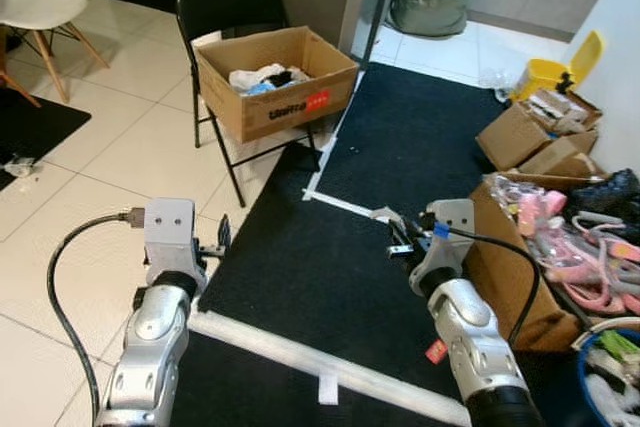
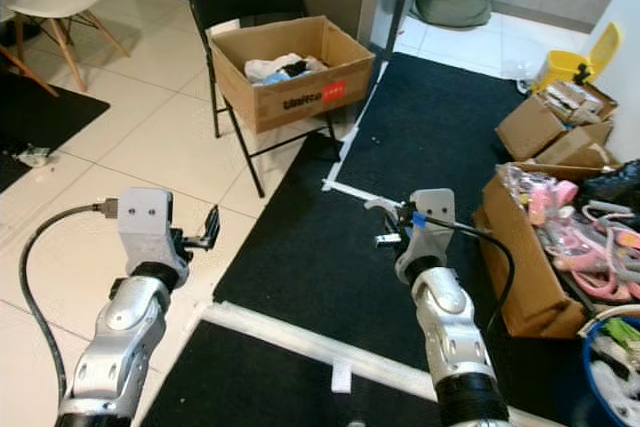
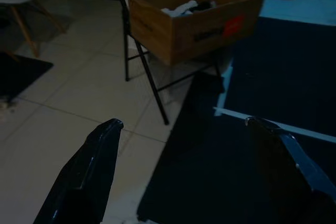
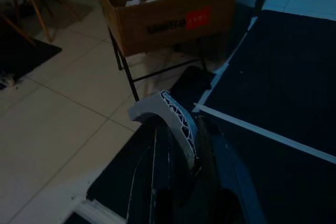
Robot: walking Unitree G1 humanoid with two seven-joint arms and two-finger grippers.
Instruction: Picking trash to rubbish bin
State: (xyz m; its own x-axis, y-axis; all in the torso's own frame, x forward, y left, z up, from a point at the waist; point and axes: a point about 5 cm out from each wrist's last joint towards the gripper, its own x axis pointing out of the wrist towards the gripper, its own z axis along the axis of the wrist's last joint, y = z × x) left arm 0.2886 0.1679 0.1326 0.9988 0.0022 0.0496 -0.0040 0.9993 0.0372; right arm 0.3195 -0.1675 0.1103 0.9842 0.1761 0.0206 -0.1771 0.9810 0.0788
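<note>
Jaws of the right gripper (image 4: 181,145) pinch a scrap (image 4: 173,116); left gripper (image 3: 184,174) spread. Keep the pinch firm until above the box (image 1: 275,82).

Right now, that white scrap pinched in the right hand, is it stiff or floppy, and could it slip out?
The white scrap looks like thin corrugated plastic, so probably light and fairly stiff: it arches past the right hand without drooping. Its smooth surface may be slippery, and the fingers grip just one end, so a quick swing toward the cardboard box might work it loose.
</note>
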